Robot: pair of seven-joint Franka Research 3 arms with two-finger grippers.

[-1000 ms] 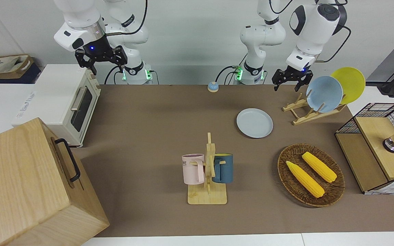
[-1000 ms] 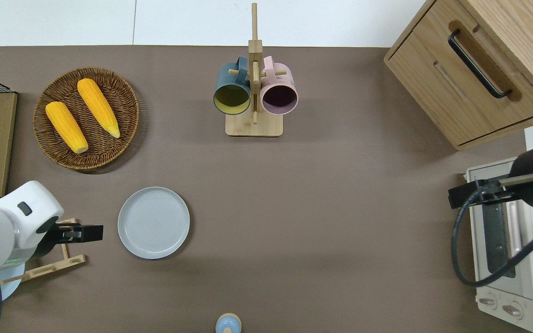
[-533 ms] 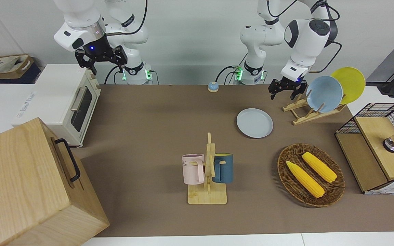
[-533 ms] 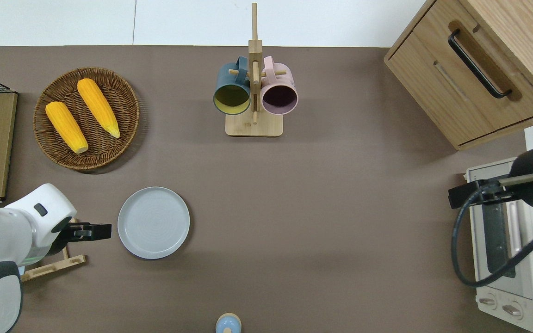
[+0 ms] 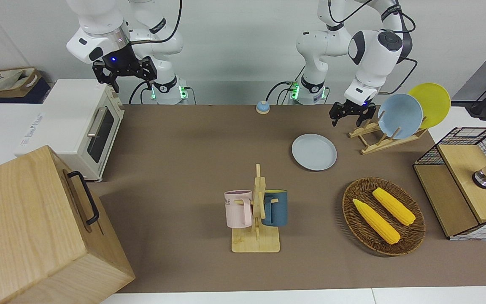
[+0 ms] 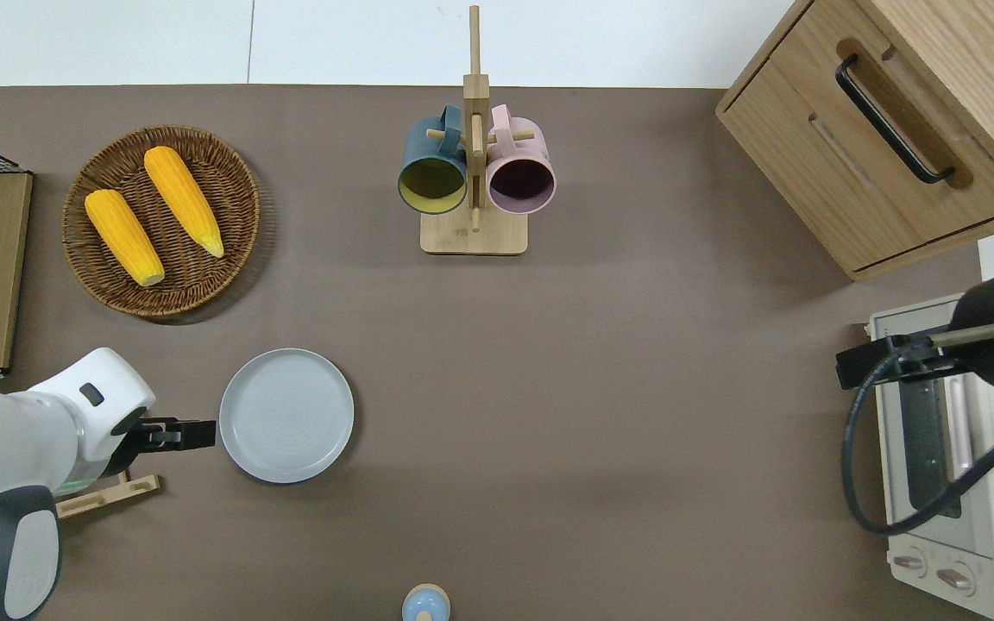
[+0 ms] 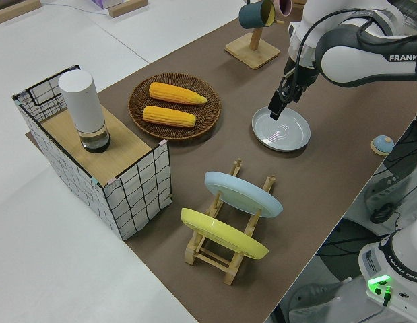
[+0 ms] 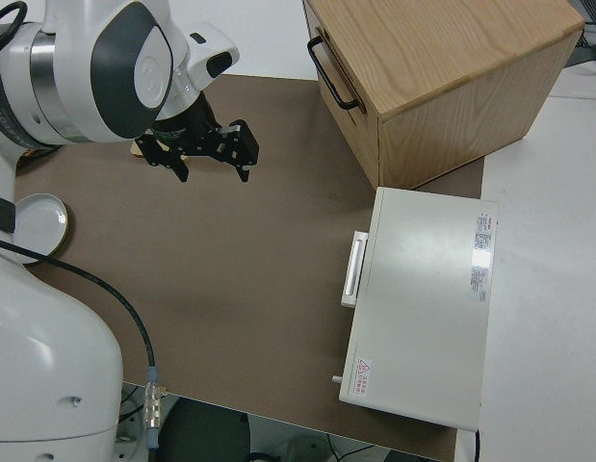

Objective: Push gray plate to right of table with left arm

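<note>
Left gripper (image 6: 204,433), lower left of the overhead view, hangs just beside the gray plate (image 6: 286,414); its fingers are open. Right arm parked, its gripper (image 8: 203,154) fingers apart.

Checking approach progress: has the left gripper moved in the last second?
Yes. In the overhead view the left gripper has closed most of the gap to the gray plate, which has stayed put, and still hangs beside the wooden plate rack.

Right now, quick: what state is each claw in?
Left claw: open, holding nothing, beside the flat round pale gray plate.
Right claw: open, empty, arm parked.
</note>
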